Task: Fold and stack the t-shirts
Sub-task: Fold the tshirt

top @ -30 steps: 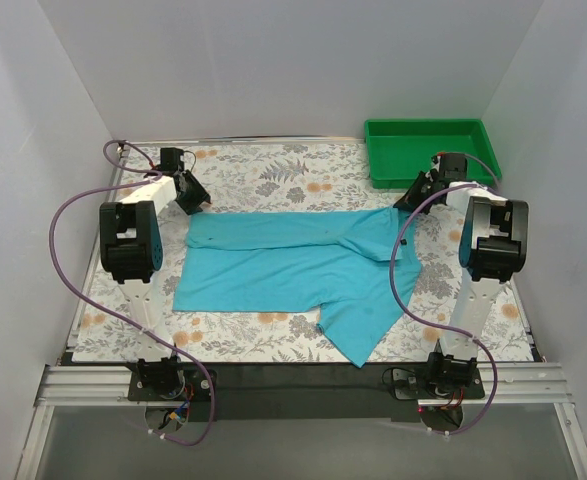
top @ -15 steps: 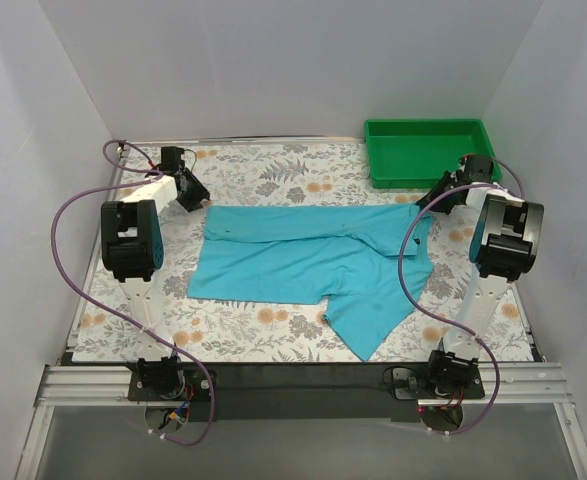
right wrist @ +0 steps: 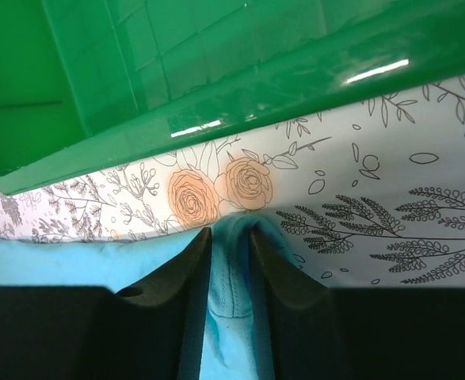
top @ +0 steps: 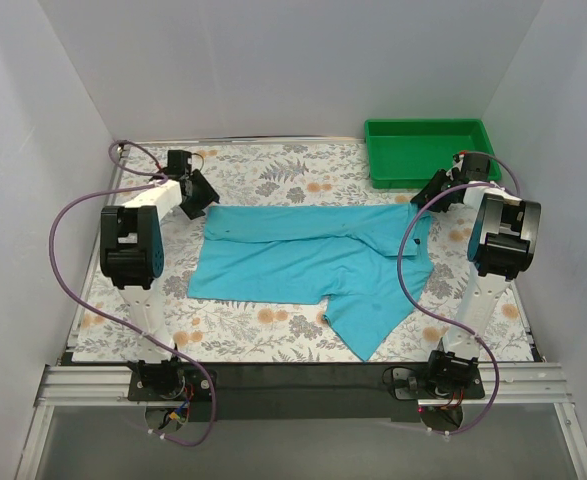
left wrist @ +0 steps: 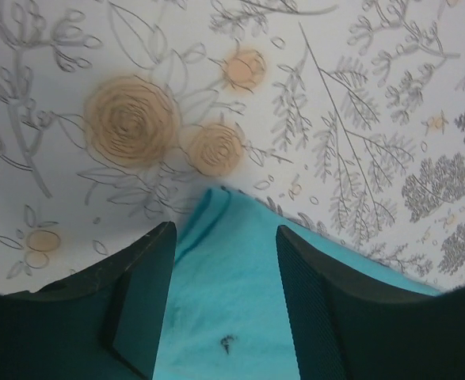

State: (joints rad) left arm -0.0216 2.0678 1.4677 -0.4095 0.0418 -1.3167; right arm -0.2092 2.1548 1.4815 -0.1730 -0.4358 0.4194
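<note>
Floral desk [top: 273,172] carries the t-shirt [top: 293,262]; left pincer [left wrist: 222,236] low, spread wide over one corner, right pincer [right wrist: 230,239] low, slightly open around a fold.

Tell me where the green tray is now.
In the top view, the green tray sits at the table's far right corner, just beyond the right gripper slightly open around the shirt's edge.

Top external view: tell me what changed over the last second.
The right hand, shut on the t-shirt, moved rightward and dragged it that way. The left hand, open over the shirt's far-left corner, shifted slightly right. The green tray stayed put.
</note>
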